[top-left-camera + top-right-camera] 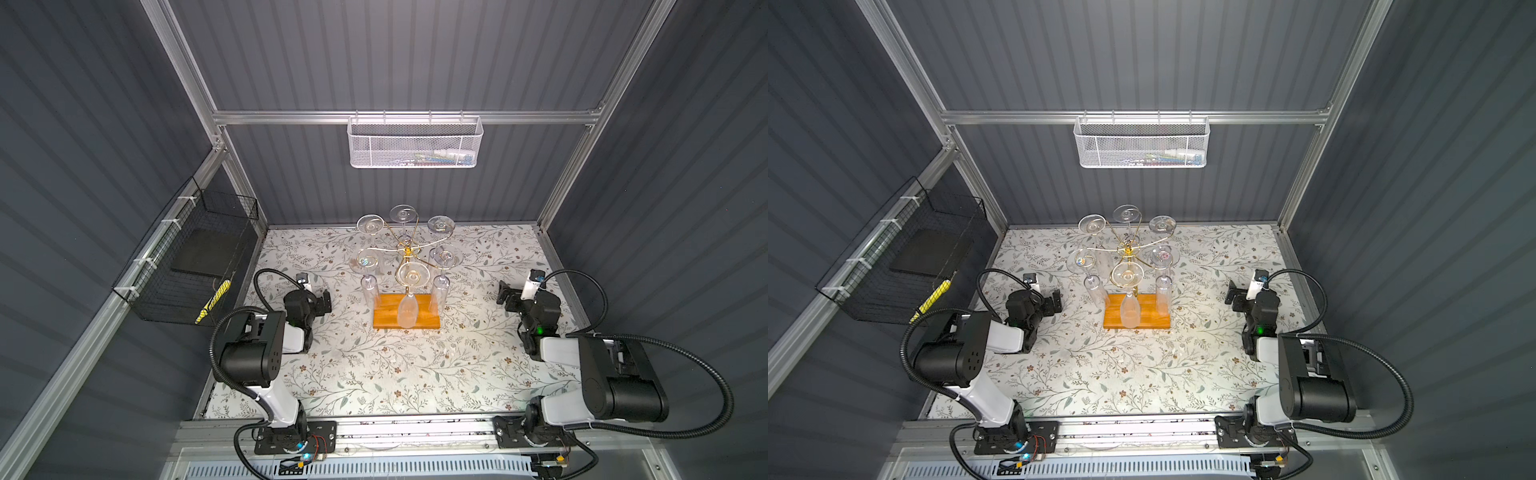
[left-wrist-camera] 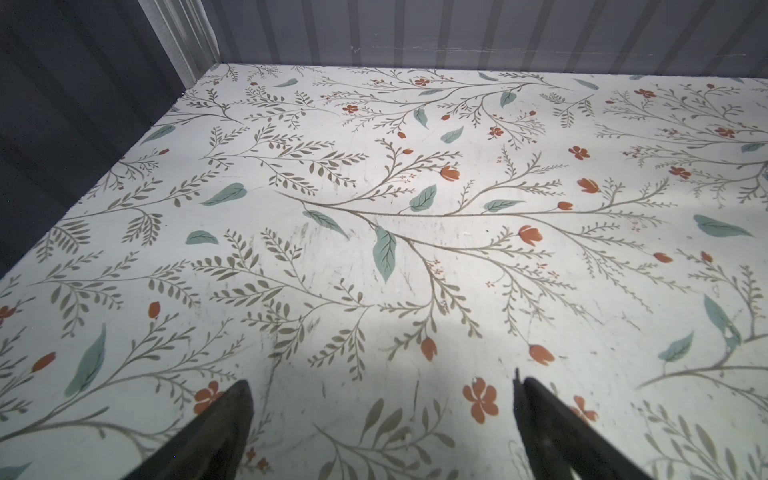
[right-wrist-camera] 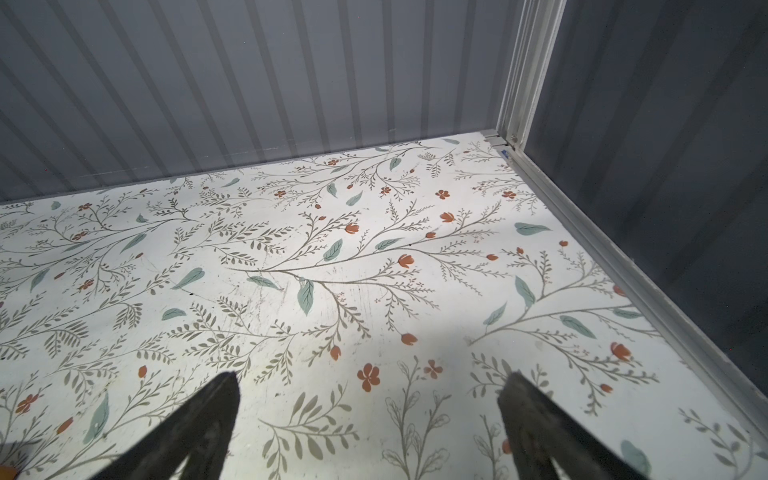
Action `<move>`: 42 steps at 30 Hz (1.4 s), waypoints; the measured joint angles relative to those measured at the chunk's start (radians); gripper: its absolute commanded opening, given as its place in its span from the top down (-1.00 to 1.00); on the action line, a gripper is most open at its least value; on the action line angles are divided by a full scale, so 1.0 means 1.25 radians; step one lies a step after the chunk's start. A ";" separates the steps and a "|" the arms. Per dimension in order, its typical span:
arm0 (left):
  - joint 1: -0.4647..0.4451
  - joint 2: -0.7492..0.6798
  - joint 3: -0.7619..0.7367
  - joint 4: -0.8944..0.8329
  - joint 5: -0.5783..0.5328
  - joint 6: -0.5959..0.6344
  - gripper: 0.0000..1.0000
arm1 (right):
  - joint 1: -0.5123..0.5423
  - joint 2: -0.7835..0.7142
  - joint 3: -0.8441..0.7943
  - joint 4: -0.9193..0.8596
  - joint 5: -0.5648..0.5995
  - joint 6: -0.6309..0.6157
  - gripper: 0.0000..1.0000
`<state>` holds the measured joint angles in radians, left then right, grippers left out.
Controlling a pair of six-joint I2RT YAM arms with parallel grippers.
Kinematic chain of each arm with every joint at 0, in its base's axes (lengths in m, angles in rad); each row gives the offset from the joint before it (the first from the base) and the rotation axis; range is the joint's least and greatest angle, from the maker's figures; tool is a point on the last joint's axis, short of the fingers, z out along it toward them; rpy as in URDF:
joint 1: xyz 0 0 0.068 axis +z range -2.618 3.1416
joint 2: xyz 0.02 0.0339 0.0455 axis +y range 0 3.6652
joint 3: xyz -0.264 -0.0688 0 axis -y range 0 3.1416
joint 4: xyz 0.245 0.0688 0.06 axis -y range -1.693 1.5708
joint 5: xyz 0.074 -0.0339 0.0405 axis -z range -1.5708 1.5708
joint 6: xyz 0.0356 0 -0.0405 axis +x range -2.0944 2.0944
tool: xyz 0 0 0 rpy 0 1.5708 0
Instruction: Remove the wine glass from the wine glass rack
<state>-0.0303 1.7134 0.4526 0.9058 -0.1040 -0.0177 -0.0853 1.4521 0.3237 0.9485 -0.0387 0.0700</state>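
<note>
The wine glass rack (image 1: 408, 250) (image 1: 1128, 249) is a thin gold pole with curled arms on an orange-brown wooden base (image 1: 384, 316) (image 1: 1158, 320), standing mid-table towards the back. Several clear wine glasses hang from it upside down. The nearest wine glass (image 1: 408, 309) (image 1: 1129, 311) hangs over the base's front. My left gripper (image 1: 326, 301) (image 1: 1057, 301) (image 2: 382, 382) is open and empty, low over the table to the left of the rack. To the right of the rack my right gripper (image 1: 504, 296) (image 1: 1232, 296) (image 3: 372, 376) is open and empty too. Both wrist views show floral tabletop and grey walls.
A white mesh basket (image 1: 415, 143) hangs on the back wall rail. A black wire basket (image 1: 187, 266) on the left wall holds a dark pad and a yellow tool (image 1: 212, 306). Grey panelled walls and aluminium posts enclose the floral table (image 1: 374, 374).
</note>
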 measured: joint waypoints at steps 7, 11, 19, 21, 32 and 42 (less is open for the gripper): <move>-0.002 0.000 0.003 -0.003 -0.003 0.000 -0.99 | 0.000 0.000 0.000 0.000 0.000 0.000 -0.98; -0.003 -0.003 0.004 -0.002 -0.003 0.001 -0.99 | 0.000 -0.002 -0.001 0.001 0.001 0.000 -0.98; -0.003 -0.390 0.108 -0.373 0.025 -0.042 -0.99 | 0.016 -0.429 0.112 -0.416 -0.005 0.056 -0.98; -0.003 -0.473 0.187 -0.460 0.037 -0.067 -0.99 | 0.017 -0.512 0.206 -0.535 -0.035 0.099 -0.98; -0.003 -0.421 0.641 -0.840 0.295 -0.254 -0.89 | 0.018 -0.520 0.577 -1.032 -0.323 0.332 -0.98; -0.003 -0.266 0.703 -0.850 0.600 -0.561 -0.61 | 0.027 -0.492 0.631 -1.135 -0.483 0.462 -0.92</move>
<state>-0.0341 1.3811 1.3312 -0.1570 0.6464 -0.7185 -0.0521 0.8371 1.1118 -0.4698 -0.6430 0.6479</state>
